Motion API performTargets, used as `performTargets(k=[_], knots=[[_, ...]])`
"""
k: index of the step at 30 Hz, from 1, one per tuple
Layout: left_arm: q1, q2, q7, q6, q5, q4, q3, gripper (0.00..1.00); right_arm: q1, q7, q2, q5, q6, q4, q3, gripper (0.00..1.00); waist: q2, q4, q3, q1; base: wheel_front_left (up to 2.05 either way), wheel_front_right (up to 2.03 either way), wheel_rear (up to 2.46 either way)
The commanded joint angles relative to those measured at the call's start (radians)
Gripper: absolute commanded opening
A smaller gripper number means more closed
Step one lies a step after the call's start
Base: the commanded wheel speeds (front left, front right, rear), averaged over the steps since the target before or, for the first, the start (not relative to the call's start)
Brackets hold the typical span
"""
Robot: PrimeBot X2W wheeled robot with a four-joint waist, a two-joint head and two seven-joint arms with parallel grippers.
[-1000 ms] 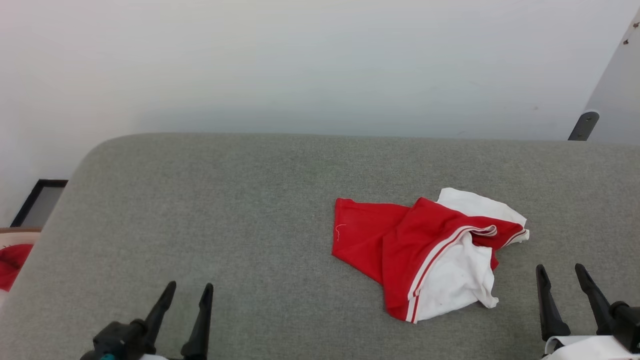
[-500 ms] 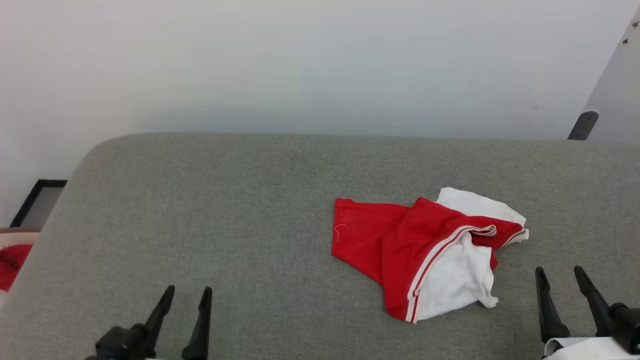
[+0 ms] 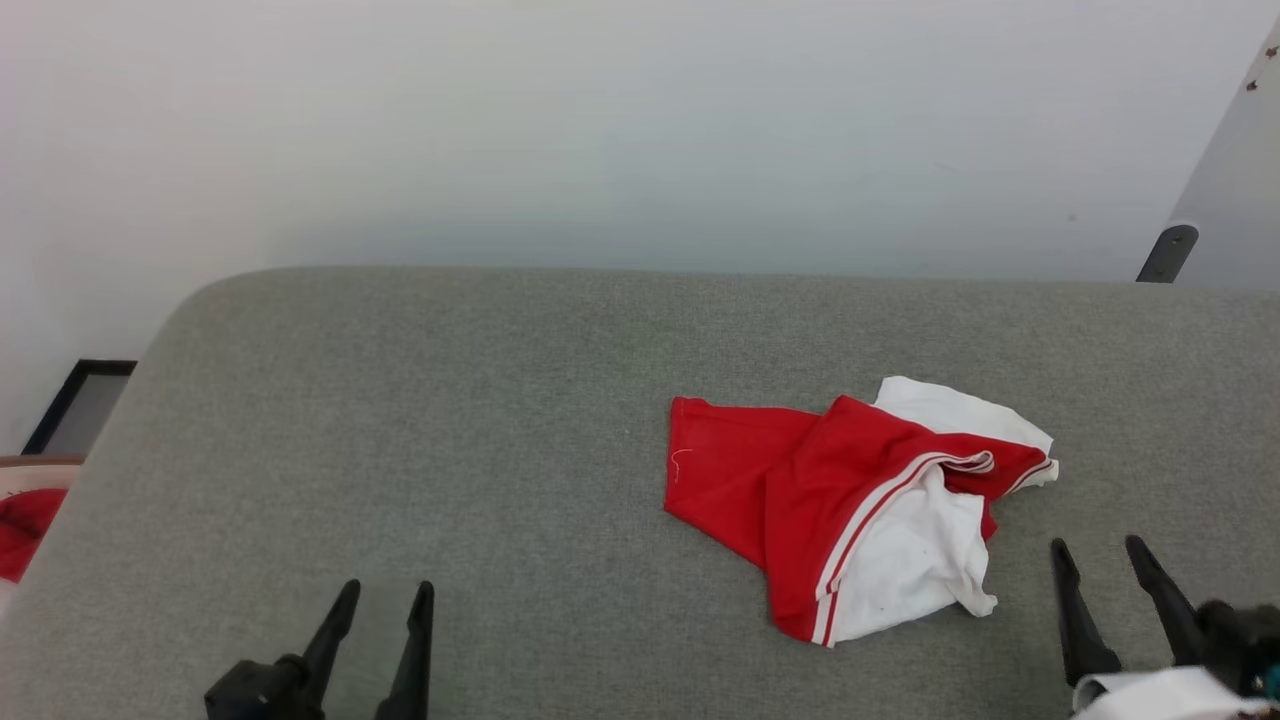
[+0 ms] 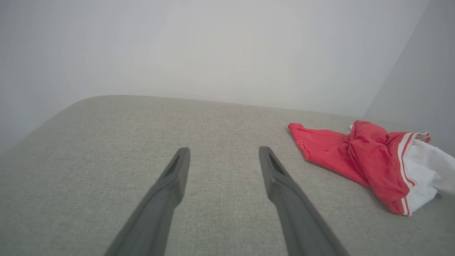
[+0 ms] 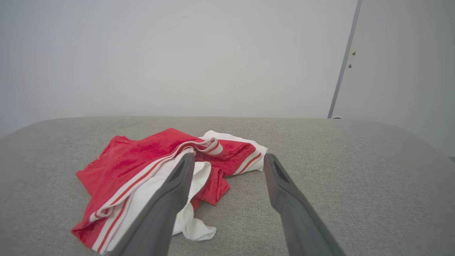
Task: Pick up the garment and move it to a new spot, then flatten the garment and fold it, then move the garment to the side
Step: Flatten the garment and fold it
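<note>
Head view: a grey upholstered surface (image 3: 400,420) with a rounded far-left corner stands against a plain white wall (image 3: 600,130). The garment (image 3: 860,500) lies crumpled right of the middle, red with white parts and striped trim. The left tool (image 3: 387,590) and right tool (image 3: 1095,545) hover at the near edge, fingers spread wide, gripping nothing. A red cloth (image 3: 25,530) shows off the surface's left edge.

Left wrist view: the spread fingers hang over bare grey fabric, the garment (image 4: 359,160) well to their right.

Right wrist view: the parted fingers point at the garment (image 5: 142,163), and a pale door panel (image 5: 401,71) stands at the right.
</note>
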Motion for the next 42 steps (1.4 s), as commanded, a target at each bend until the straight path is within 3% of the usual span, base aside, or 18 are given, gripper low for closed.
performTargets(k=[1,8,13,14,21,28,38,39,40,41,42], knots=[[0.013,-0.013,0.000,-0.007,0.004,0.004,0.005,1.00,-0.039,0.026,-0.019,0.031,0.000,-0.001,0.024,1.00,0.0000,0.000,0.003,0.0000,0.00,0.00,0.00],[-0.021,-0.047,0.000,-0.011,0.010,0.010,-0.003,1.00,-0.316,0.275,-0.220,0.107,0.000,0.004,0.202,1.00,0.0000,0.003,0.064,0.0000,0.00,0.00,0.00],[-0.086,-0.072,0.000,-0.015,0.022,0.025,-0.035,1.00,-0.562,0.498,-0.366,0.257,0.000,0.104,0.356,1.00,0.0000,0.045,0.162,0.0000,0.00,0.00,0.00],[-0.086,-0.072,0.000,-0.015,0.022,0.025,-0.035,1.00,-0.562,0.498,-0.366,0.257,0.000,0.104,0.356,1.00,0.0000,0.045,0.162,0.0000,0.00,0.00,0.00],[-0.176,-0.105,0.000,-0.015,0.015,0.059,-0.088,1.00,-0.807,0.770,-0.557,0.496,0.000,0.264,0.603,1.00,0.0000,0.125,0.284,0.0000,0.00,0.00,0.00],[-0.240,-0.111,0.000,-0.016,-0.008,0.063,-0.125,1.00,-0.946,0.871,-0.670,0.659,0.000,0.308,0.786,1.00,0.0000,0.180,0.384,0.0000,0.00,0.00,0.00],[-0.310,-0.114,0.000,-0.016,-0.024,0.072,-0.158,1.00,-1.019,0.829,-0.685,0.756,0.000,0.379,1.013,1.00,0.0000,0.194,0.441,0.0000,0.00,0.00,0.00],[-0.314,-0.112,0.000,-0.016,-0.027,0.071,-0.158,1.00,-1.016,0.831,-0.682,0.767,0.001,0.380,1.038,0.80,0.0000,0.190,0.439,0.0000,0.00,0.00,0.00],[-0.318,-0.109,0.000,-0.016,-0.029,0.070,-0.158,1.00,-1.020,0.824,-0.678,0.782,0.001,0.376,1.059,0.27,0.0000,0.185,0.438,0.0000,0.00,0.00,0.00],[-0.322,-0.106,0.000,-0.016,-0.030,0.069,-0.159,1.00,-1.027,0.807,-0.675,0.791,0.001,0.382,1.068,0.00,0.0000,0.181,0.435,0.0000,0.00,0.00,0.00],[-0.326,-0.102,0.000,-0.016,-0.032,0.067,-0.161,1.00,-1.033,0.798,-0.674,0.805,0.001,0.385,1.080,0.00,0.0000,0.176,0.433,0.0000,0.00,0.00,0.00]])
